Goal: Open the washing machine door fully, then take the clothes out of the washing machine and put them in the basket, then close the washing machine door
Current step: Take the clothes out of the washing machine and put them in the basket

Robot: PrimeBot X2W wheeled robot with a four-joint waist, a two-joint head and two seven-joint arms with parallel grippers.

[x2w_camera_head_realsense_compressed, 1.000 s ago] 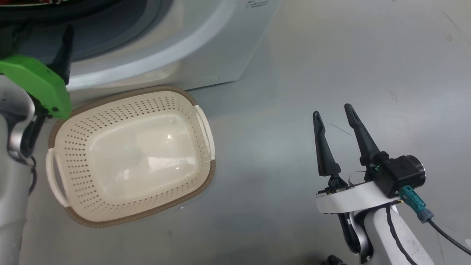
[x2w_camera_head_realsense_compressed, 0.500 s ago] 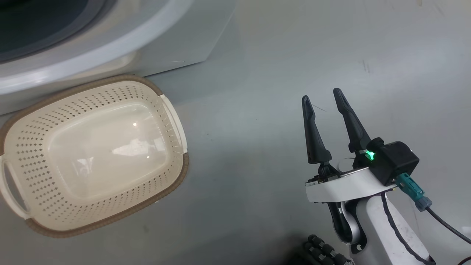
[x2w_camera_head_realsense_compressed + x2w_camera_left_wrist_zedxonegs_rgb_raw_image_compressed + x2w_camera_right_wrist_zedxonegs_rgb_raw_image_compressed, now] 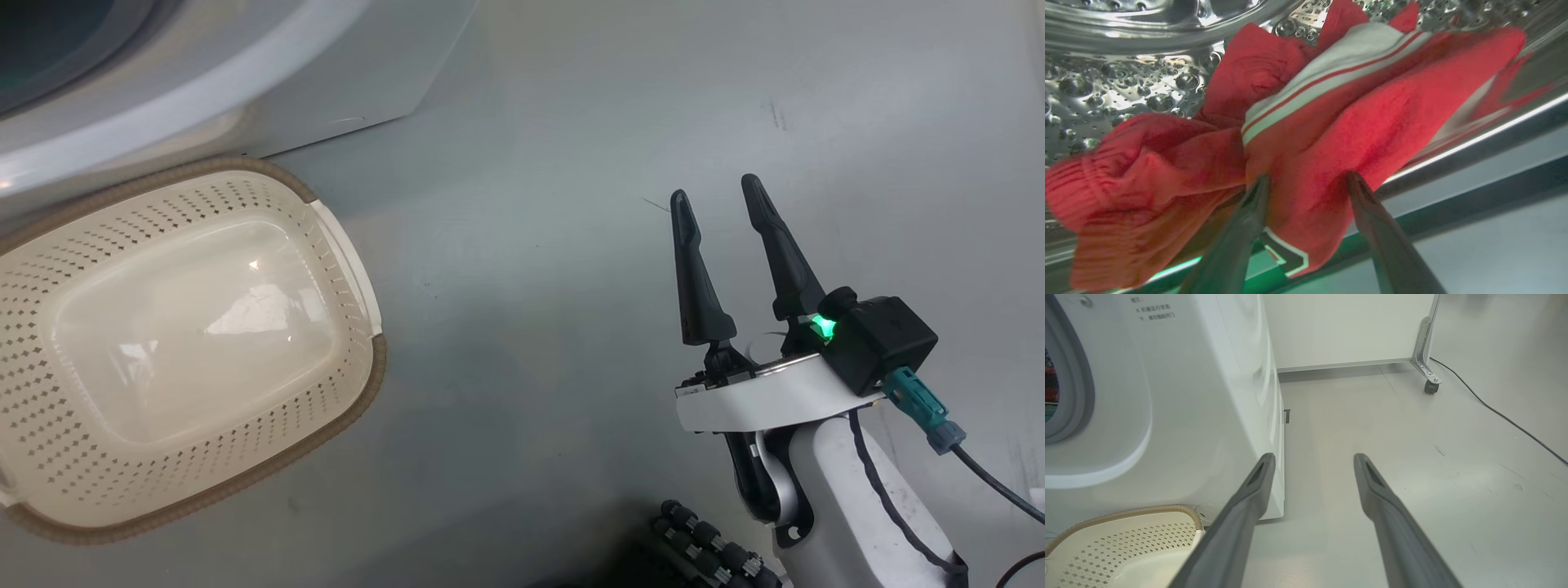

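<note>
Red clothes (image 3: 1331,122) with white stripes lie in the steel drum (image 3: 1126,81) of the washing machine (image 3: 245,65). My left gripper (image 3: 1308,175) is open inside the drum, its two fingers spread wide with a fold of the red fabric between them. The cream basket (image 3: 163,327) stands empty on the floor against the machine's front (image 3: 1208,396), and its corner (image 3: 1126,539) shows in the right wrist view. My right gripper (image 3: 714,189) hovers open over bare floor to the right of the basket, nothing between its fingers (image 3: 1313,457). The washing machine door is out of view.
Grey floor stretches right of the machine. A castor (image 3: 1429,386) of a wheeled frame and a dark cable (image 3: 1515,424) lie at the far right by a white wall panel. A dark ribbed part (image 3: 710,547) of the robot shows at the head view's bottom edge.
The head camera has swung right, so basket and machine sit further left in the picture, and the left arm's green cover has left it. The right gripper stays open.
</note>
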